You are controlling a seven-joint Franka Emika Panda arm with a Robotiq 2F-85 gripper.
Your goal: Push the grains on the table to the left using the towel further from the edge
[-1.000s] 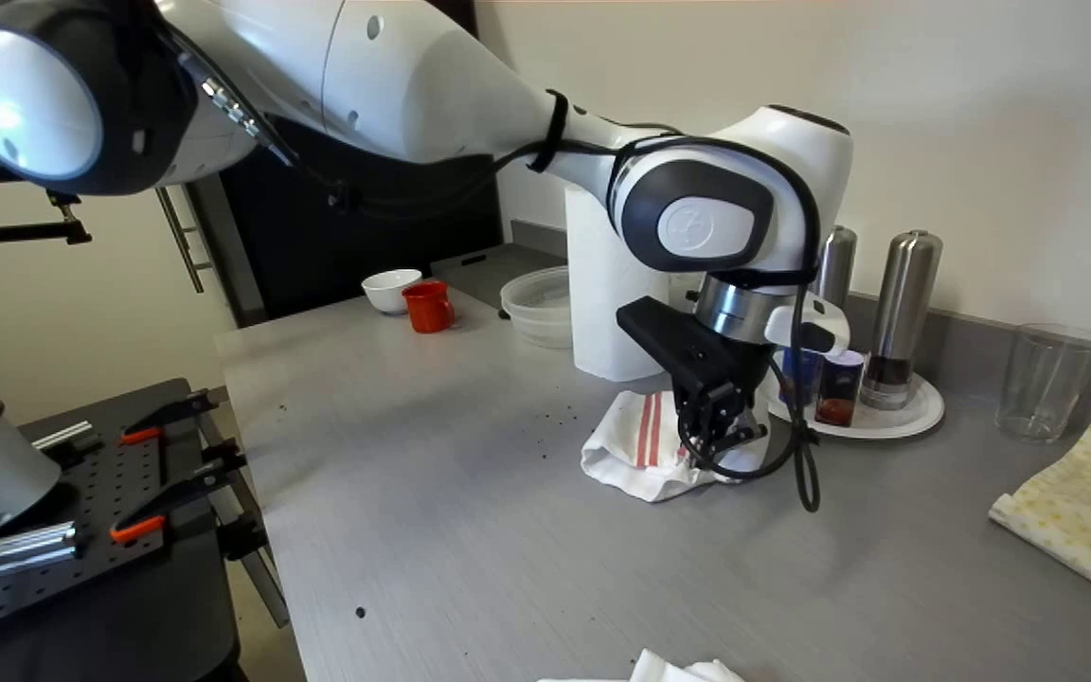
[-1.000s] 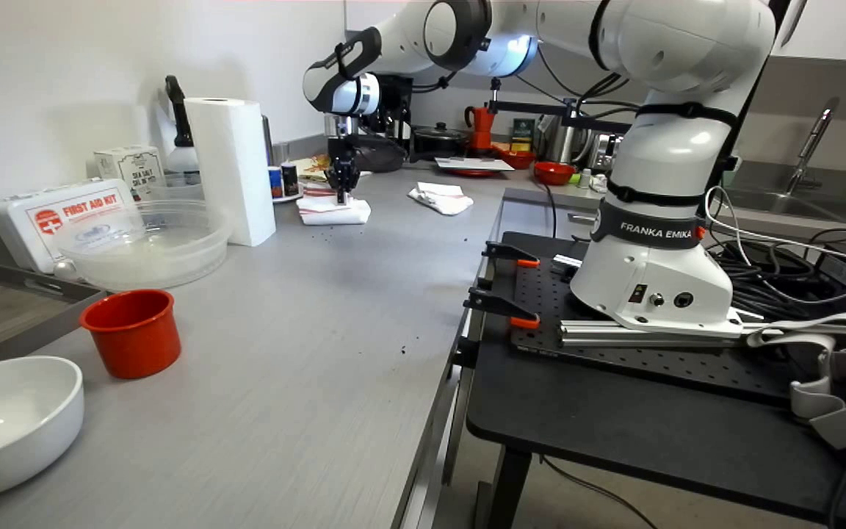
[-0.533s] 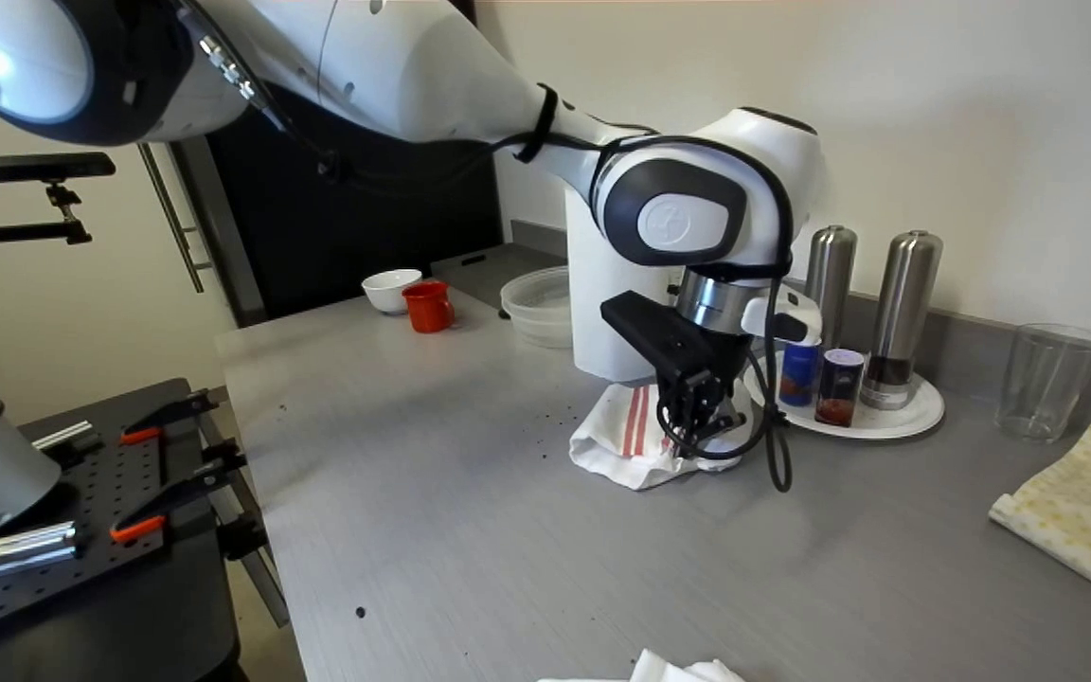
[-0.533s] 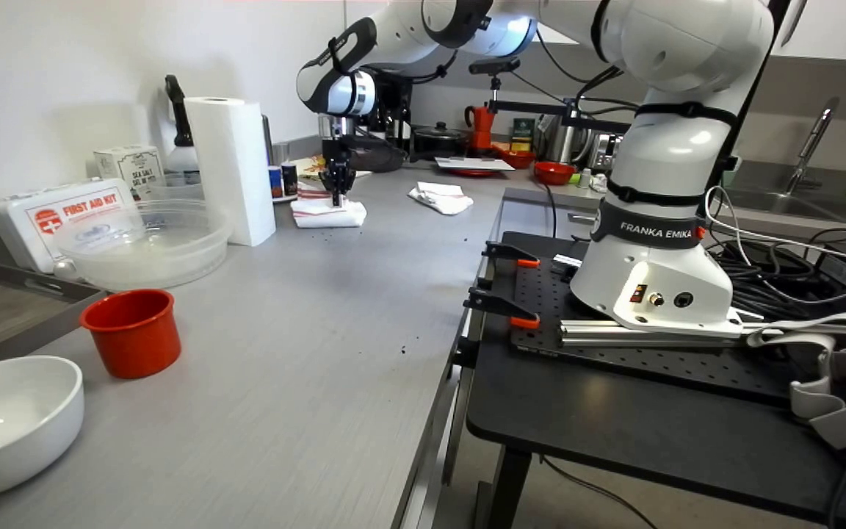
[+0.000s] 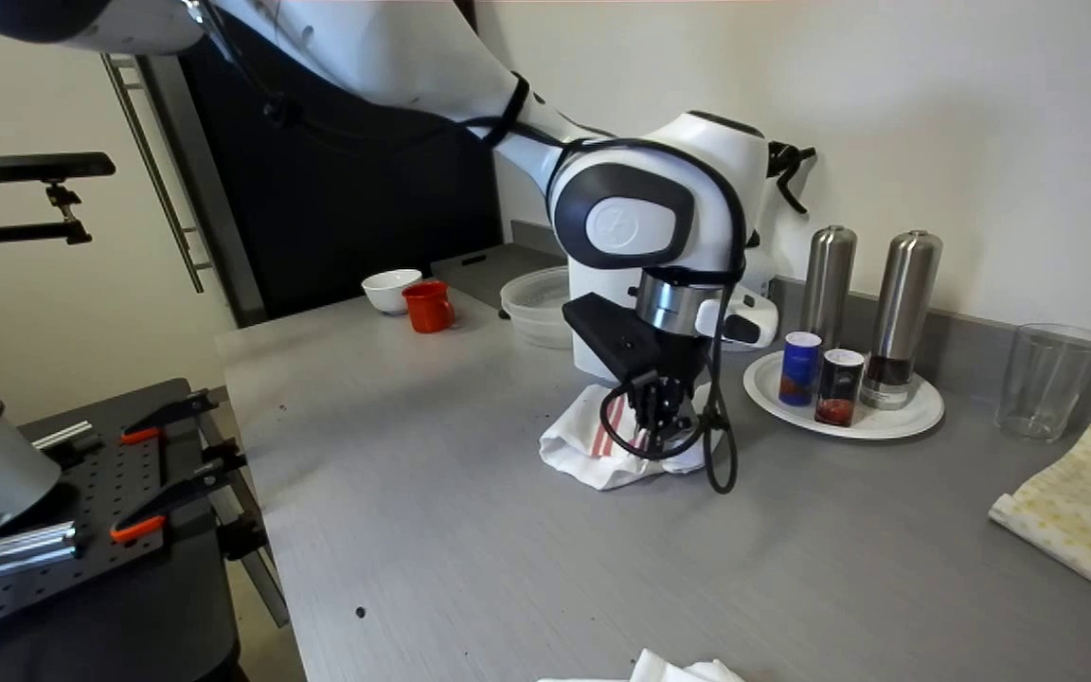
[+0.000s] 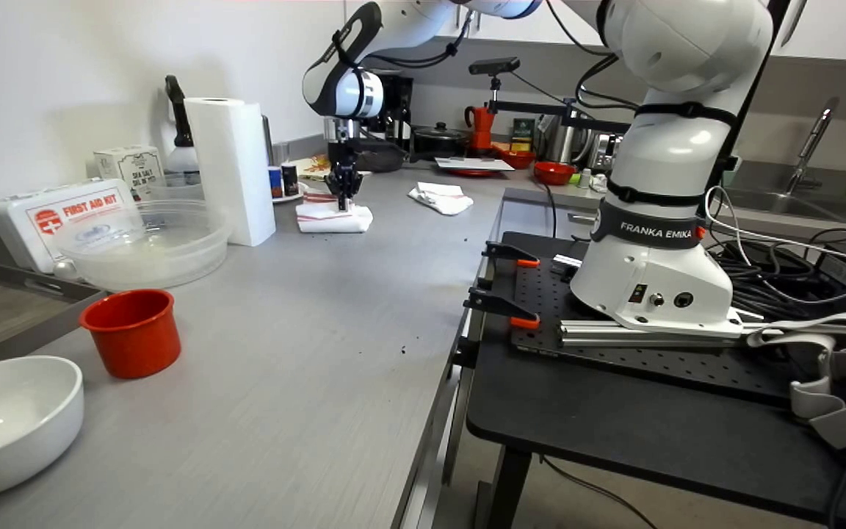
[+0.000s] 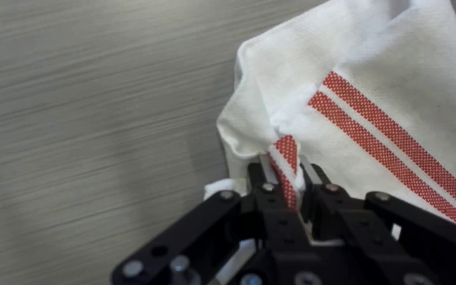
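A white towel with red stripes (image 5: 572, 447) lies bunched on the grey table and also shows in an exterior view (image 6: 331, 222). My gripper (image 7: 285, 170) points down and is shut on a red-striped fold of this towel, as the wrist view shows. The gripper also shows in both exterior views (image 5: 656, 440) (image 6: 342, 202), low over the table. A few tiny dark grains (image 5: 553, 414) lie just beside the towel. A larger dark grain (image 5: 360, 613) lies near the table's edge and shows in an exterior view (image 6: 403, 350). Grains under the towel would be hidden.
A second folded white towel (image 6: 441, 198) lies nearer the table's edge. A paper towel roll (image 6: 232, 184) and a plastic container (image 6: 144, 261) stand along the wall. A white plate (image 5: 915, 421) with shakers, a red mug (image 5: 429, 308) and a white bowl (image 5: 389, 292) are around.
My gripper and the held towel slide along the table, away from the plate with shakers, toward the grains. Fewer grains show beside the towel now. The second towel stays put.
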